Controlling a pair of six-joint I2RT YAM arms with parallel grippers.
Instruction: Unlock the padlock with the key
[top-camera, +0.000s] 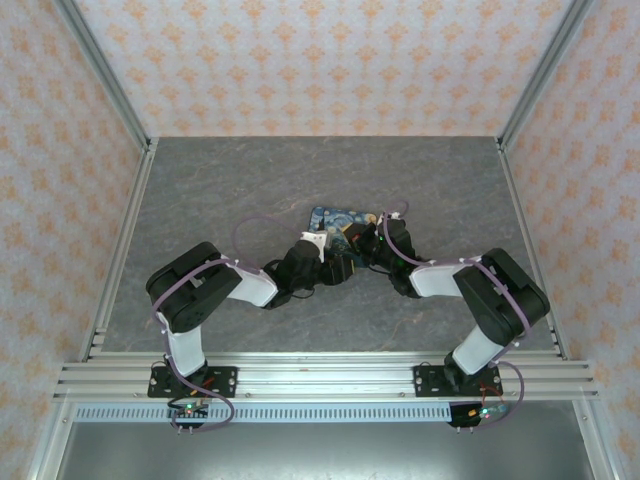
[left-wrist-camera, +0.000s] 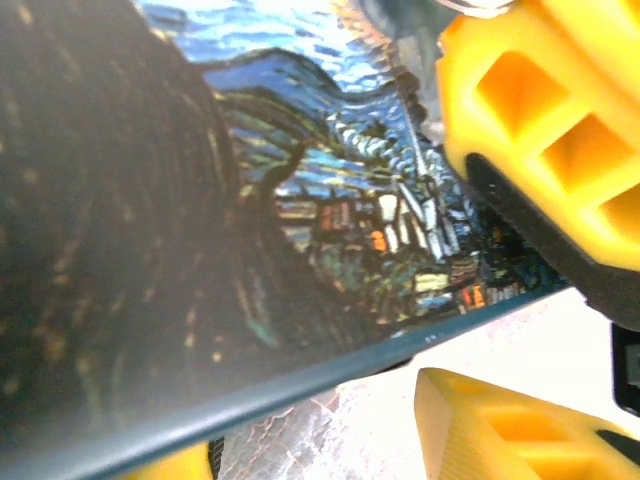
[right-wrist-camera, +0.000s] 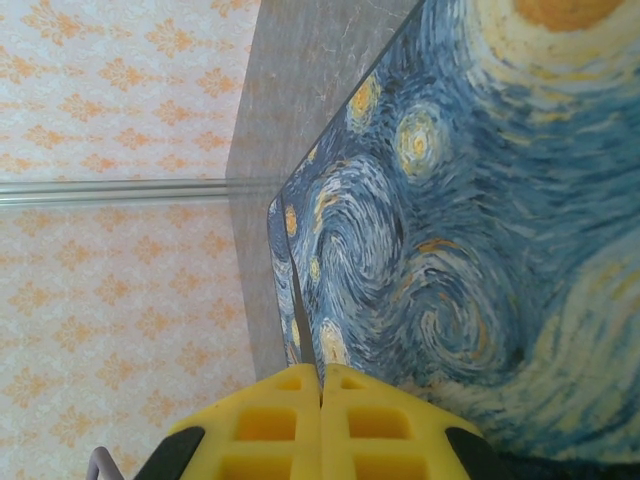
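A thin flat case with a starry-night print is at the table's middle where both arms meet. In the left wrist view the case (left-wrist-camera: 330, 200) looms close and tilted. Its teal lower edge lies over one yellow finger and reaches the tip of the other finger (left-wrist-camera: 500, 430). My left gripper (top-camera: 325, 245) (left-wrist-camera: 310, 420) is at its edge with jaws half apart. My right gripper (top-camera: 372, 240) (right-wrist-camera: 321, 378) is shut beside the case, with no key in view. The right gripper (left-wrist-camera: 540, 130) also shows close by in the left wrist view.
The grey marbled table (top-camera: 200, 200) is walled on three sides by patterned panels (top-camera: 330, 60) in metal frame posts (top-camera: 110, 70). An aluminium rail (top-camera: 330, 375) along the near edge carries both arm bases.
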